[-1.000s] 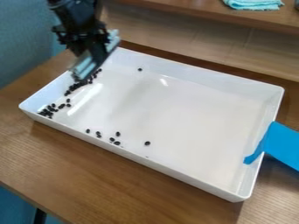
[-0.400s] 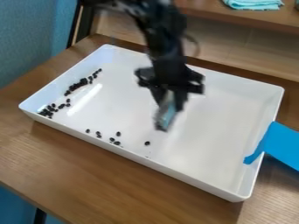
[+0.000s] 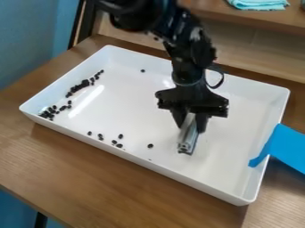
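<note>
The black gripper (image 3: 191, 124) hangs over the right-central part of the white tray (image 3: 232, 190), its fingers closed on the two sides of a grey, bar-like tool (image 3: 187, 139). The tool slants down, its lower end close over the tray floor; whether it touches is unclear. Small black beans lie along the tray's left side, with a dense row (image 3: 81, 85) and a cluster (image 3: 47, 113) in the left corner. Several more (image 3: 117, 143) are scattered near the front wall, a single bean (image 3: 150, 146) lies left of the tool, and another (image 3: 142, 71) is near the back.
Blue tape (image 3: 288, 148) runs over the tray's right rim onto the wooden table (image 3: 107, 178). Behind the tray stands a raised wooden shelf (image 3: 208, 9) with a folded turquoise cloth (image 3: 258, 4) on it. The tray's walls surround the gripper's place.
Holding the grey tool, the gripper has swung from above the tray's upper left corner rightward and toward the front. The beans look unmoved.
</note>
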Robot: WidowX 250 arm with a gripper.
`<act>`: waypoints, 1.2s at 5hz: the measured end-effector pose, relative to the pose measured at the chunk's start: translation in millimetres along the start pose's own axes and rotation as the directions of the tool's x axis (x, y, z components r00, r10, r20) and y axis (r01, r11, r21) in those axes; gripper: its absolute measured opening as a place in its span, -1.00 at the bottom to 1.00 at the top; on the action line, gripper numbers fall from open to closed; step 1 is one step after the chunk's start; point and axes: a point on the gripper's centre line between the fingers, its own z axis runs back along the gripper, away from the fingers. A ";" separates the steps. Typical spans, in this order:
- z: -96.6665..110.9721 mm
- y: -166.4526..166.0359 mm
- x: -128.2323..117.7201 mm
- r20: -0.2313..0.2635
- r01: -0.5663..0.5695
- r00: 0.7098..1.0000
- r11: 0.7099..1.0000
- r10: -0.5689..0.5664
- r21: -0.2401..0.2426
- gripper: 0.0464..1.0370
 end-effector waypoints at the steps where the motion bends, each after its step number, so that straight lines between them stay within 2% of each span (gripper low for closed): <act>1: -7.0 6.1 -6.6 0.012 0.016 1.000 1.000 -0.016 0.013 -0.31; 4: -12.0 60.3 -12.9 -0.030 -0.002 1.000 0.999 0.003 0.032 -0.31; 6: -10.4 105.2 -6.4 -0.007 -0.018 1.000 0.998 0.019 0.059 -0.31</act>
